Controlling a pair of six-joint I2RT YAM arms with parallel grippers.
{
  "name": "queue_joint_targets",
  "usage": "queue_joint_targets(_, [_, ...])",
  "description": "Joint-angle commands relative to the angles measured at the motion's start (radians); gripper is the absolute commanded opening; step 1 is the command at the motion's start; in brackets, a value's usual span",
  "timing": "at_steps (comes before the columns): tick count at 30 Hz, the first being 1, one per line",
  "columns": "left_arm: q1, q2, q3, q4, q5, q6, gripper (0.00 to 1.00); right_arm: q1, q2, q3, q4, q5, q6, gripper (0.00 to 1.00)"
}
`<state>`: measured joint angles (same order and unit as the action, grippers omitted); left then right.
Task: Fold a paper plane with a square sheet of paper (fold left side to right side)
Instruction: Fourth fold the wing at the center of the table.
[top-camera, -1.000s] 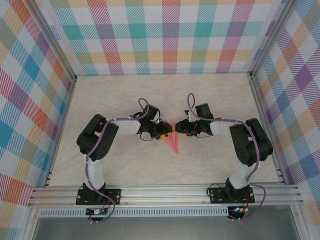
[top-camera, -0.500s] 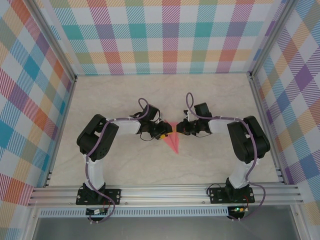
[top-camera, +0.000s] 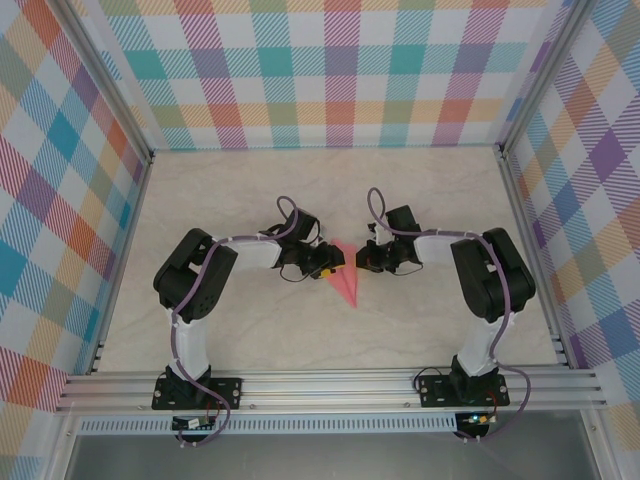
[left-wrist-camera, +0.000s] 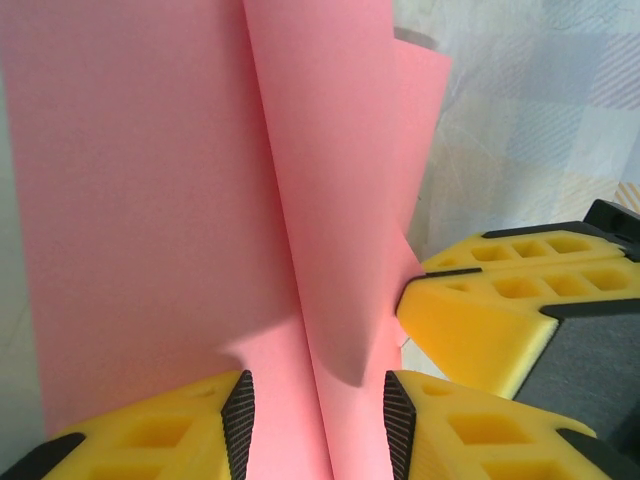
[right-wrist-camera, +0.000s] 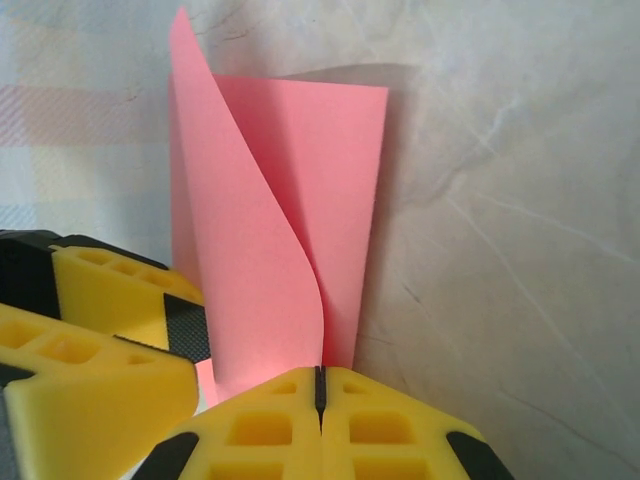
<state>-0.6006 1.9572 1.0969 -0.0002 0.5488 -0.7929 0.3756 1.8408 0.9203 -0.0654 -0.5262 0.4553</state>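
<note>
Tabletop (top-camera: 250, 200): pale beige, marbled veining, matte. Three walls enclose it: back wall (top-camera: 330, 70), left wall (top-camera: 50, 220), right wall (top-camera: 600, 220). All pastel plaid: teal, pink, orange, purple, yellow on white. Aluminium posts (top-camera: 100, 75) run along wall corners. Slotted aluminium rail (top-camera: 330, 385) spans near edge, grey ledge (top-camera: 330, 455) below it. Light even, diffuse; shadows soft, short. Right wrist view: same veined surface close up, faint plaid blur at upper left.
</note>
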Motion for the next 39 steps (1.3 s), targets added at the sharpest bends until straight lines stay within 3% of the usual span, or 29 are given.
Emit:
queue_joint_targets(1, [-0.011, 0.002, 0.008, -0.037, -0.021, 0.017, 0.41, 0.002, 0.024, 0.025, -0.018, 0.007, -0.029, 0.03])
queue_joint_targets(39, [-0.011, 0.006, 0.011, -0.040, -0.021, 0.019, 0.41, 0.024, -0.043, 0.023, -0.029, 0.000, -0.038, 0.04])
